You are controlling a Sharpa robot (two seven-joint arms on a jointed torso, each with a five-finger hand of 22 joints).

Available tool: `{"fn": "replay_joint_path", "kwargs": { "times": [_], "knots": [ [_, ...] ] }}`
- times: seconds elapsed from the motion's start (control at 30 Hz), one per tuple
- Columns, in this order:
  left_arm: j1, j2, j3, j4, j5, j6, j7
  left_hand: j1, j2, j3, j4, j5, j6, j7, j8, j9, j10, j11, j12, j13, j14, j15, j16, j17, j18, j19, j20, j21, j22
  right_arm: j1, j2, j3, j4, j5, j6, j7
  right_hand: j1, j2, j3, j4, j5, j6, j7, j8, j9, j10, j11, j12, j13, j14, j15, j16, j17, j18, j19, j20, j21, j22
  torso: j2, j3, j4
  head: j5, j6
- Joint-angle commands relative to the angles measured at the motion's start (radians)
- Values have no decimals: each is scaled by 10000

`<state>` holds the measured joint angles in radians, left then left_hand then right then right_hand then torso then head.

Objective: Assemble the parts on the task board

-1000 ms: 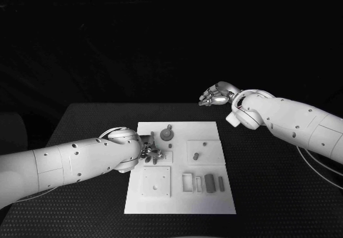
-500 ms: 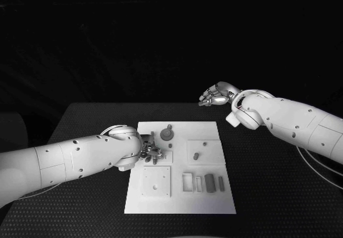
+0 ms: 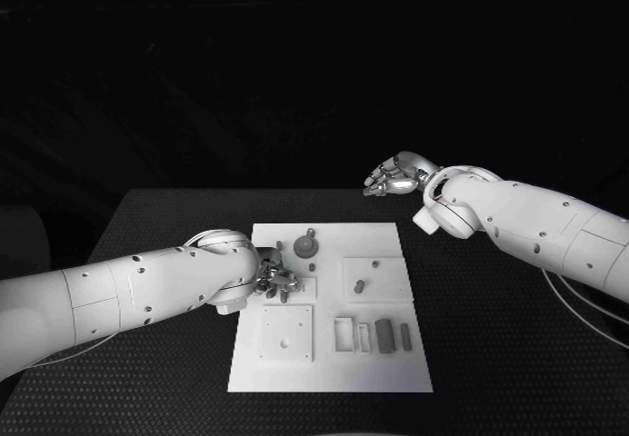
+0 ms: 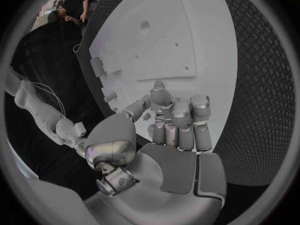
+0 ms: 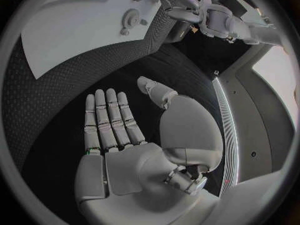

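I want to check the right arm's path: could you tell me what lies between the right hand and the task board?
In the head view, only bare black table lies between the right hand and the task board; the right wrist view agrees.

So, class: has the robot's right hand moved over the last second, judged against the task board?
No. The right hand hangs open beyond the far right corner of the task board, as before.

The left hand (image 3: 275, 280) has stayed over the left part of the task board (image 3: 331, 363). The fingers (image 4: 178, 116) are curled, but it cannot be told whether a part is held. No clear change is seen.
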<state>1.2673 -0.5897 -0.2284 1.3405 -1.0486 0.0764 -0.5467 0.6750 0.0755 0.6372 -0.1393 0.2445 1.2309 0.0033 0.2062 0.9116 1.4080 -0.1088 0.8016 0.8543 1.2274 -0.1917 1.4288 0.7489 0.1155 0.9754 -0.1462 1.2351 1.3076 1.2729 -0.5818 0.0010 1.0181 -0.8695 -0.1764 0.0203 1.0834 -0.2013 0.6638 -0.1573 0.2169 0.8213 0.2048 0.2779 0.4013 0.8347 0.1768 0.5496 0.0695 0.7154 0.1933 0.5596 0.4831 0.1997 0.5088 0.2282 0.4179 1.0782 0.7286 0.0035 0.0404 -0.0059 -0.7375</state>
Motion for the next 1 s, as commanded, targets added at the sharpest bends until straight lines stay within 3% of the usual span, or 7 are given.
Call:
{"fn": "replay_joint_path", "kwargs": {
  "times": [0.03,0.17,0.5,1.0],
  "knots": [
    [-79,24,-52,31,237,355,-84,125,80,113,-25,-133,57,1,-46,10,58,19,66,-23,101,-189,27,-6,5,48,-1118,7,71,-8,6,4,0,-41,142,43,42,50,15,-69,24,-90,4,48,-9,6,8,-51,-11,-80,-14,29,-15,-84,-68,-15,-36,12,3,-5,-2,2,-2],
    [-78,25,-50,30,236,323,-82,-126,37,-390,-152,192,44,3,-44,41,52,20,77,-34,92,-188,38,-2,24,34,-1128,24,80,-10,6,3,0,-43,136,44,48,50,16,-75,25,-91,5,48,-10,5,9,-52,-11,-83,-13,28,-16,-84,-70,-14,-39,14,-3,-11,4,-4,-15],
    [-78,13,-34,39,227,153,-51,-201,-252,-643,-203,48,42,-10,-56,48,44,8,73,-62,86,-204,21,-15,61,22,-1148,-5,62,-13,3,3,-13,-46,149,39,54,53,17,-82,24,-92,6,49,-12,4,10,-52,-11,-88,-11,28,-17,-86,-73,-13,-45,19,-3,-9,2,-5,-17],
    [-69,-26,-4,63,185,67,-11,-287,-484,-731,-66,-86,55,-20,-64,49,46,-3,75,-87,93,-217,15,-22,86,26,-1160,-32,43,-24,6,3,-29,-66,158,41,67,62,21,-95,24,-95,7,51,-15,3,11,-53,-11,-95,-9,29,-19,-87,-76,-10,-54,27,-4,-6,4,1,-16]
  ]
}}
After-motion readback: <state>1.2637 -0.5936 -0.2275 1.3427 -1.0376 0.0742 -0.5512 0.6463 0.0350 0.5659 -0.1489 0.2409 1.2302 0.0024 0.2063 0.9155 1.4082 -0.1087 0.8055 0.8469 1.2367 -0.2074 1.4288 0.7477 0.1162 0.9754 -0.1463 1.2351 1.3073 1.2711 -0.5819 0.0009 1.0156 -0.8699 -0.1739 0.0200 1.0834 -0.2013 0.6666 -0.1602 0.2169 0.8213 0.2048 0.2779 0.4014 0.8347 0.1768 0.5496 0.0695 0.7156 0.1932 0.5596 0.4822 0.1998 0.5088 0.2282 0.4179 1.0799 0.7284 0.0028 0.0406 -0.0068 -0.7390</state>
